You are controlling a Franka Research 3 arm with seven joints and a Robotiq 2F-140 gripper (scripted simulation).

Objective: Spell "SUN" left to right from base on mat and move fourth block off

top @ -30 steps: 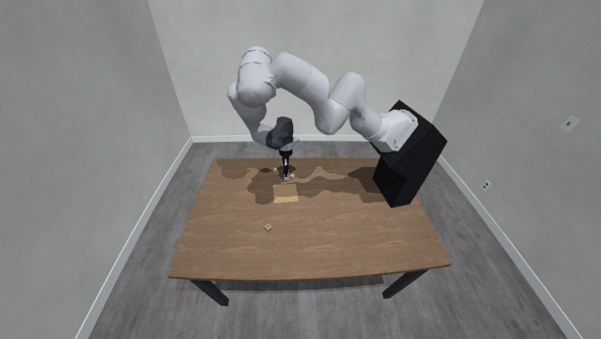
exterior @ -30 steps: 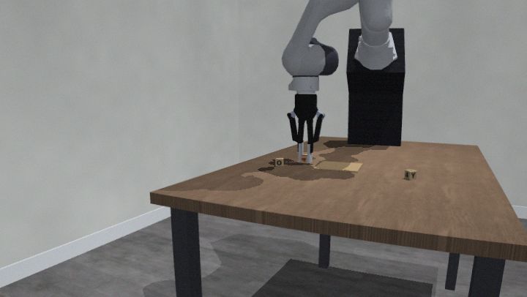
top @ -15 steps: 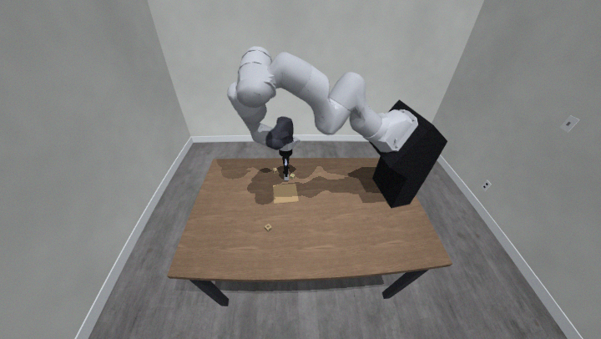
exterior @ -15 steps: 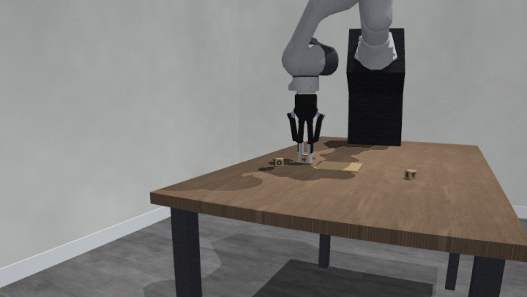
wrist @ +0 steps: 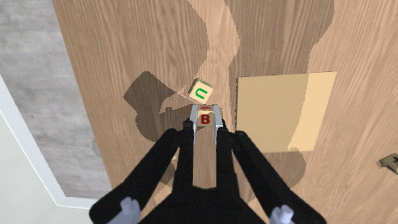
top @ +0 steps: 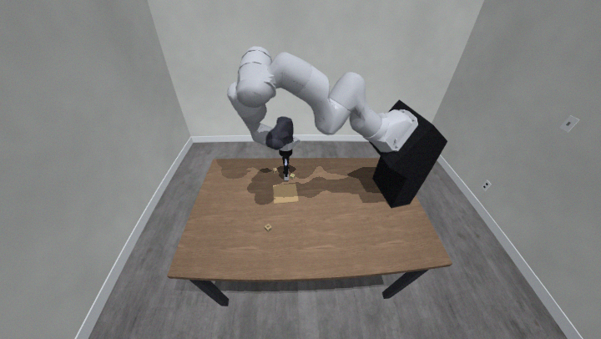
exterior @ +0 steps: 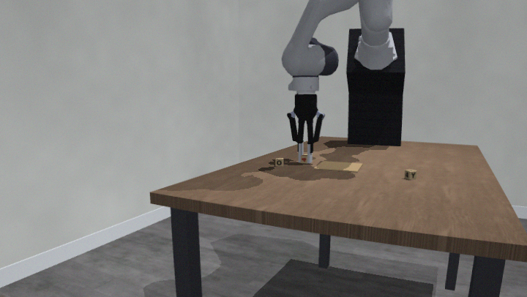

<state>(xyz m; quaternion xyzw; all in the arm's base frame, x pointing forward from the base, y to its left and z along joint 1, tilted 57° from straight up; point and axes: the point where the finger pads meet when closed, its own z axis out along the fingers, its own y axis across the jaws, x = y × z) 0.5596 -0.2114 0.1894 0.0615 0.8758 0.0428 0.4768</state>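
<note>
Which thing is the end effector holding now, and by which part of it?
The end effector grips the block with the red B, by two opposite sides.

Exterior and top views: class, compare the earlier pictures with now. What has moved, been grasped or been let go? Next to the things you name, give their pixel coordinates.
Nothing visibly changed. The gripper (top: 285, 178) (exterior: 305, 158) (wrist: 205, 112) stays low, shut on the block with the red B. The mat (top: 285, 194) (exterior: 335, 166) (wrist: 275, 112), the O block (top: 275, 169) (exterior: 279, 162) and the Y block (top: 268, 227) (exterior: 410, 174) (wrist: 392, 162) also stayed put.
</note>
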